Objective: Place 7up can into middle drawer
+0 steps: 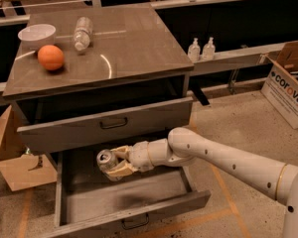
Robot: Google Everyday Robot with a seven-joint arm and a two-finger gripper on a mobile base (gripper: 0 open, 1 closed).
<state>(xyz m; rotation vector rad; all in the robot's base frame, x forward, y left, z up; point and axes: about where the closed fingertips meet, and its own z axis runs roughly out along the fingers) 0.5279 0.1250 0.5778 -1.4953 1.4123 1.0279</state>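
Hanging over the open middle drawer, the 7up can is seen clamped in the tool, lower left-centre of frame. Tool state: closed on the can, one tan finger above it and the other below, so the can is carried and not resting on anything.

Key relation: the drawer floor lies straight below the can, w/ a clear gap between. The can is within the tray's outline, nearer the back-left part than the front panel at the bottom of frame. Just above the can is the front panel of the upper drawer, open only a little; it is near, and no contact can be made out. The can's long axis is tipped: the rim w/ pull-tab is turned toward upper left of frame, the base toward lower right, much nearer lying than upright.

Arm: extended in from lower right of frame, forearm approx. level, wrist in line w/ it, tool pointed left.

Judged: the next move would be mainly downward, then a release. W/ the can tipped, a roll or topple on the flat floor is likely if it is let go high.

On the desk, upper left: an orange, a bowl and a bottle lying down. None is involved.
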